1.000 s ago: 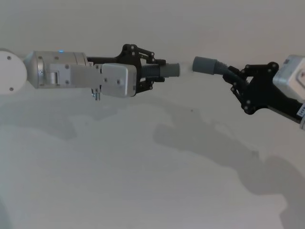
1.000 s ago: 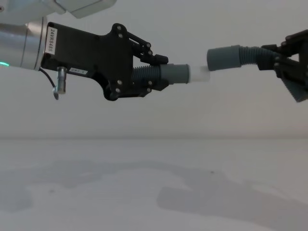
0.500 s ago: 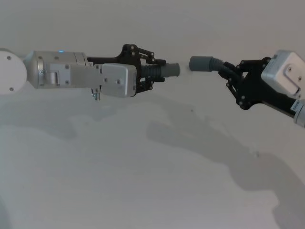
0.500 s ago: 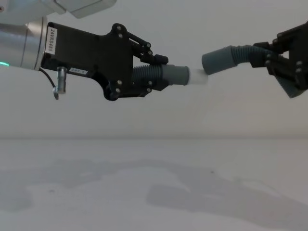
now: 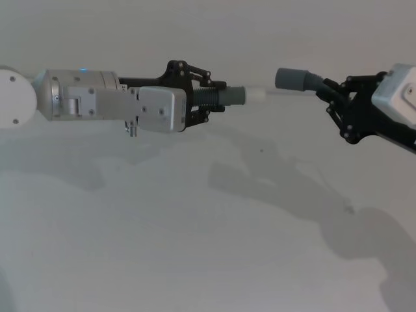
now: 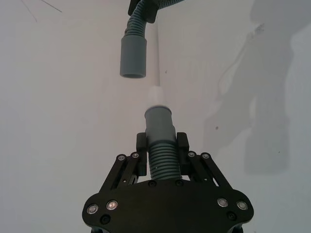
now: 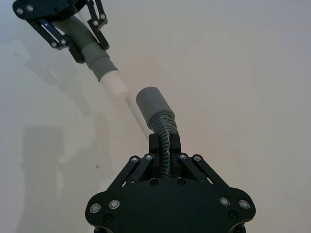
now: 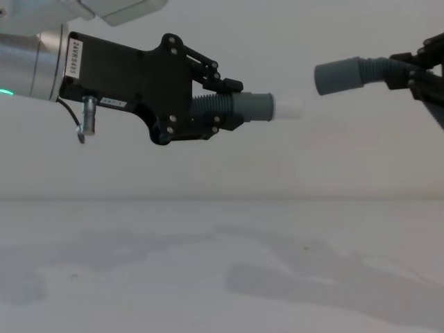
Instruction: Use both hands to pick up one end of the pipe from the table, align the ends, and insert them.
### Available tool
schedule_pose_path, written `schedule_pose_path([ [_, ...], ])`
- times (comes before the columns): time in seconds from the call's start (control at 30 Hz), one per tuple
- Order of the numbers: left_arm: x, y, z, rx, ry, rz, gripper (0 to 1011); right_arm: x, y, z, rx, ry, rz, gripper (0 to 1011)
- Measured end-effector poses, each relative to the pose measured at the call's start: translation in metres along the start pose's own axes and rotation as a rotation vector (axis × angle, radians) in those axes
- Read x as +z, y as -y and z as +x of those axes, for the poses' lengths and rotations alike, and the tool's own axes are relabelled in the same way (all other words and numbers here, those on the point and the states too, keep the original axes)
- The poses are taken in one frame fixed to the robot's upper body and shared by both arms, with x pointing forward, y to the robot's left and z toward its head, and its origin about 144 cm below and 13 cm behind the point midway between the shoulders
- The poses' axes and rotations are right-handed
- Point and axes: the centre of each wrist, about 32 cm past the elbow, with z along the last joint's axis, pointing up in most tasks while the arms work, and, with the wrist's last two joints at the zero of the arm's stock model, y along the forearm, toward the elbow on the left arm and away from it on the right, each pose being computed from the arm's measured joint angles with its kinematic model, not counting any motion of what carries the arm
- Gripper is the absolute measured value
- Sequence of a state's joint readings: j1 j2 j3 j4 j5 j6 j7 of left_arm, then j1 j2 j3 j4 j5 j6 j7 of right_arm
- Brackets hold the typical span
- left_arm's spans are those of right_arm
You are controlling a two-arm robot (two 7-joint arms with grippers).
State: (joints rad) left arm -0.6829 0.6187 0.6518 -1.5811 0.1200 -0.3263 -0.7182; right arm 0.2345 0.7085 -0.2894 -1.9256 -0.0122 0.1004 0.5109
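Observation:
My left gripper (image 5: 213, 96) is shut on the ribbed part of the shorter pipe piece (image 5: 224, 96), held level above the table (image 5: 162, 247). Its grey cuff (image 8: 253, 106) ends in a white tip (image 8: 288, 109) pointing right. My right gripper (image 5: 333, 97) is shut on the other ribbed pipe piece, whose open socket end (image 5: 290, 78) faces left. The socket (image 8: 338, 75) sits a little higher than the white tip, with a clear gap between them. In the left wrist view the socket (image 6: 133, 56) is offset to one side of the tip (image 6: 156, 96). The right wrist view shows socket (image 7: 150, 104) and tip (image 7: 114, 85) apart.
Faint arm shadows (image 5: 273, 188) lie across the plain white table. The left arm's silver body (image 5: 78, 97) stretches in from the left edge, with a green light (image 8: 5, 92) on it.
The right gripper first brought the socket up to the white tip, then drew back to the right and slightly up, opening a gap. The left gripper has stayed still.

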Motion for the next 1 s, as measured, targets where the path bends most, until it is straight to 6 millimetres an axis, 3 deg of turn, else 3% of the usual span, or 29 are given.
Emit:
schedule_pose_path([
  [0.43, -0.0001, 0.0, 0.0, 0.0, 0.0, 0.0, 347, 0.0001, 0.0076, 0.0032, 0.028, 0.025, -0.011, 123],
  [1.0, -0.0001, 0.0, 0.0, 0.0, 0.0, 0.001, 347, 0.0018, 0.0022, -0.0004, 0.068, 0.027, -0.001, 123],
])
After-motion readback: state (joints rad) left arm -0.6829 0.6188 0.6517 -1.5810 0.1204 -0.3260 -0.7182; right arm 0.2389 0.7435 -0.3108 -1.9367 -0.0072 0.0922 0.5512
